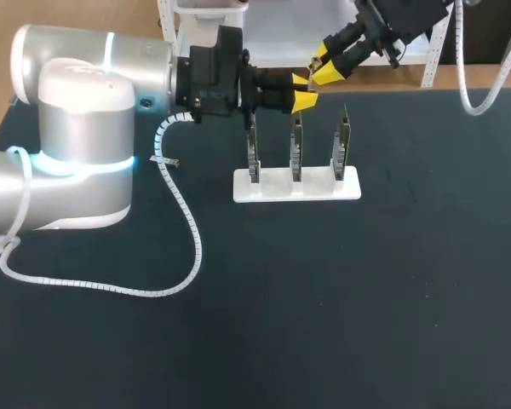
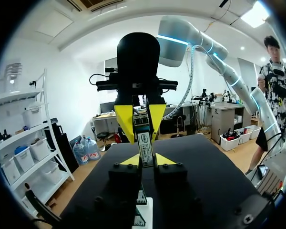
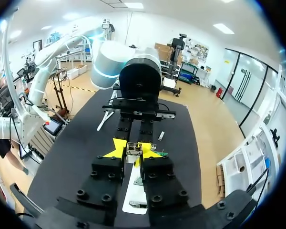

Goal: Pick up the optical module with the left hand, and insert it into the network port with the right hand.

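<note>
Head view: left jaws and right jaws meet above the white stand [image 1: 296,186], toward the tabletop's [image 1: 324,324] far edge; this side of the stand lies open. Left wrist: left jaws grasp the optical module [image 2: 145,138]. Right wrist: right jaws pinch its end.

My head camera looks steeply down on the desk [image 1: 324,298] from above and behind, at a distance. Each wrist camera sits close behind its own gripper, the left gripper [image 2: 148,160] and right gripper [image 3: 133,149] facing each other. Both wrist views share the optical module [image 2: 145,140] and the white rack [image 3: 132,193].
</note>
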`<state>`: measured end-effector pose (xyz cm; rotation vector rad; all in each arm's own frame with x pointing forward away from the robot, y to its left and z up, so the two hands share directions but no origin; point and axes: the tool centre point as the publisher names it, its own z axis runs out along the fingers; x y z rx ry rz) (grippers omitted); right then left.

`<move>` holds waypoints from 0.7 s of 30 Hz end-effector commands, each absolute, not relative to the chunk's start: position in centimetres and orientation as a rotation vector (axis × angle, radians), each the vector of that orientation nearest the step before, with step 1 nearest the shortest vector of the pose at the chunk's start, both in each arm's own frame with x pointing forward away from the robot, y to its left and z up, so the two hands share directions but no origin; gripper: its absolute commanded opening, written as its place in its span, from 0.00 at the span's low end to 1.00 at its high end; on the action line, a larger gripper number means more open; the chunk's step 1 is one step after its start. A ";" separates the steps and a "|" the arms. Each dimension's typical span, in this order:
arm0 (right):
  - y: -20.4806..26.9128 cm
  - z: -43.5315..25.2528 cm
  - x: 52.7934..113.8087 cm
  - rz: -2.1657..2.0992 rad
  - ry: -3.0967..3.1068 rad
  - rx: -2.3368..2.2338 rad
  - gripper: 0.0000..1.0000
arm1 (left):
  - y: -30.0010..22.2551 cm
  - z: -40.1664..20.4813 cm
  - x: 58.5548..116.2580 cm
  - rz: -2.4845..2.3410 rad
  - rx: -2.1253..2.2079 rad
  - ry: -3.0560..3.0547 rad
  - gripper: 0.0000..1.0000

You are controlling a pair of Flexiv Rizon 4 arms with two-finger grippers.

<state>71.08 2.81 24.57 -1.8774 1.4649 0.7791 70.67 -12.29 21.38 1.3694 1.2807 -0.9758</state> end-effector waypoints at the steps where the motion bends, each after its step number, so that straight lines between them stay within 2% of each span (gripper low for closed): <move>1: 3.0 24.5 71.9 0.773 1.465 -1.873 0.00 | -12.5 21.4 69.8 -0.978 1.377 1.282 0.00; 2: 3.0 24.5 71.9 0.773 1.465 -1.873 0.00 | -12.5 21.4 69.8 -0.978 1.377 1.282 0.02; 3: 3.0 24.5 71.9 0.773 1.465 -1.873 0.00 | -12.5 21.4 69.8 -0.978 1.377 1.282 1.00; 21: 3.0 24.5 71.9 0.773 1.465 -1.873 0.00 | -12.5 21.4 69.8 -0.978 1.377 1.282 1.00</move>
